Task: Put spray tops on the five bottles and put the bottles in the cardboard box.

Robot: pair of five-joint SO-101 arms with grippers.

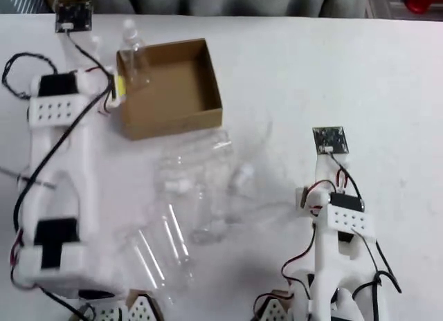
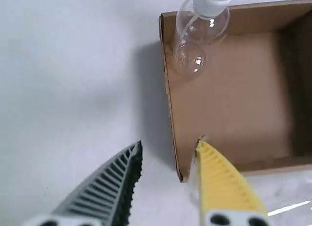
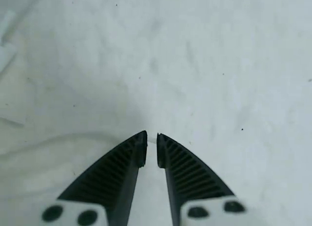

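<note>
High view: one bottle [image 1: 131, 48] with its spray top on stands in a far corner of the cardboard box [image 1: 173, 122]. The other clear bottles [image 1: 183, 196] lie on the table [image 1: 311, 72] between the arms; their exact number is hard to tell. By the look of it, roughly one of five is done.

Left wrist view: the left gripper [image 2: 169, 145] hangs over the box's near corner, fingers apart and empty.

Right wrist view: the right gripper [image 3: 151, 138] points down at bare table, fingers almost together, holding nothing.
</note>
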